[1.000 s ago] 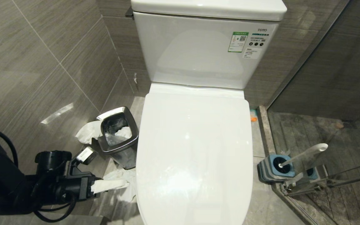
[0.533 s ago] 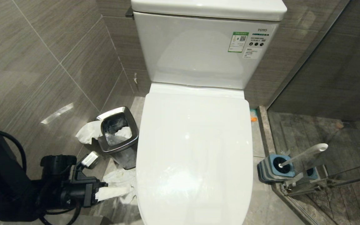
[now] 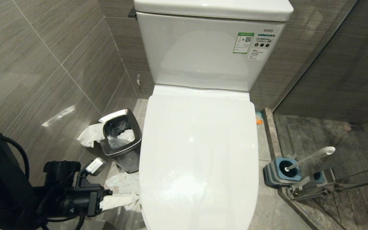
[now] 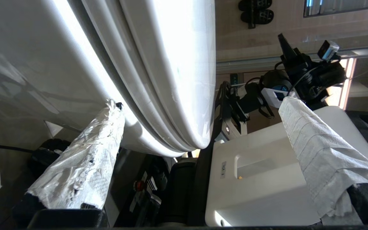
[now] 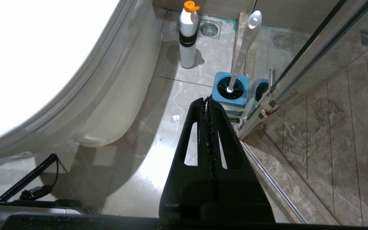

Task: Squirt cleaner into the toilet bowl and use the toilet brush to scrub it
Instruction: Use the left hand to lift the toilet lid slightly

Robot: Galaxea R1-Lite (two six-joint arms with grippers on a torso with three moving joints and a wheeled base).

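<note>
Both lid and seat are down, hiding the toilet bowl. Left gripper, paper-wrapped fingers spread wide, has edged in against the lid's edge since a second ago; lifting likely next. Toilet brush stands in holder. Right gripper pressed shut, idle.

The toilet lid and tank are glossy white, smooth enough to mirror the light, while the wall tiles are grey with a fine streaked grain and a soft sheen. The waste bin beside the lid's left edge has a polished metal rim, with crumpled white paper against it, and the left gripper has its fingers wrapped in creased, quilted white paper. The right gripper is matt black, grainy plastic; the toilet brush handle looks smooth and pale, its holder blue plastic on a glossy marbled floor.
</note>
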